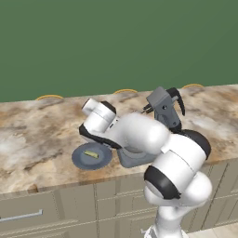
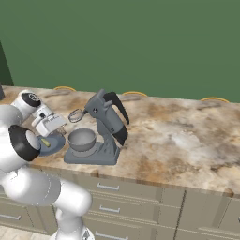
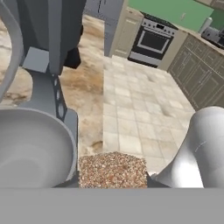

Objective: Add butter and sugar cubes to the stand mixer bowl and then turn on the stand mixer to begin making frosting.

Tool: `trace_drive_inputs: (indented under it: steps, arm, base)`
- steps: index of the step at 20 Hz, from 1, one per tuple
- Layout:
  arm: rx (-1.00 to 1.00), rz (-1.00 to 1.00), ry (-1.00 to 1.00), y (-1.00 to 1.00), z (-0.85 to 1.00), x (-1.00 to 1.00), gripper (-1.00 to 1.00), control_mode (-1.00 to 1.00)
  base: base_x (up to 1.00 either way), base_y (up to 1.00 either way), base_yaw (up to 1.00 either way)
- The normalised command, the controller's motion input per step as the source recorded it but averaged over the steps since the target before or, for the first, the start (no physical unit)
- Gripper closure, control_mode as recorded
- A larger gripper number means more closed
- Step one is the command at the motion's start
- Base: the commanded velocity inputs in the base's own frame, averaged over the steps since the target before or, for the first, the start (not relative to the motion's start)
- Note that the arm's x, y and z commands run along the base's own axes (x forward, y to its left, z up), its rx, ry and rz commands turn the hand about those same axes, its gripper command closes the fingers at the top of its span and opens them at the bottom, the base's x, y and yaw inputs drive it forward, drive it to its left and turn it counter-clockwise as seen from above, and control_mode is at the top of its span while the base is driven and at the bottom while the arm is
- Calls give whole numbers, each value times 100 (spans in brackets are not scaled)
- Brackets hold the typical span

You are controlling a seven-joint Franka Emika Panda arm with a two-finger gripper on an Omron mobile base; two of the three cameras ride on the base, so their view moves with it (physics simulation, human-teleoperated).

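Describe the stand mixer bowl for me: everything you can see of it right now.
The stand mixer bowl is a round, deep, silvery-grey bowl that looks like metal. It sits upright on the flat base of the dark grey stand mixer, below the raised head and wire whisk. What shows of its inside looks empty. The blue-grey plate with the butter lies just beside it on the counter. Nothing visibly touches the bowl apart from the mixer.
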Motion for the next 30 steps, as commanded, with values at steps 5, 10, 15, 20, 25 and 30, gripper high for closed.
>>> trace_drive_inputs:
  steps: [5,10,15,20,25,30]
  arm:
    - [0,2,-1,8,-16,15,100,-100]
    - [0,8,-8,3,-13,18,100,-100]
    - [0,16,-10,0,-13,19,100,-100]
    - [0,15,-6,0,-15,28,100,-100]
    - [0,4,-3,0,-7,28,100,-100]
    - [0,-1,0,0,-1,2,100,-100]
  base:
    - [0,0,0]
    - [0,0,0]
    - [0,0,0]
    - [0,0,0]
    - [0,0,0]
    - [0,0,0]
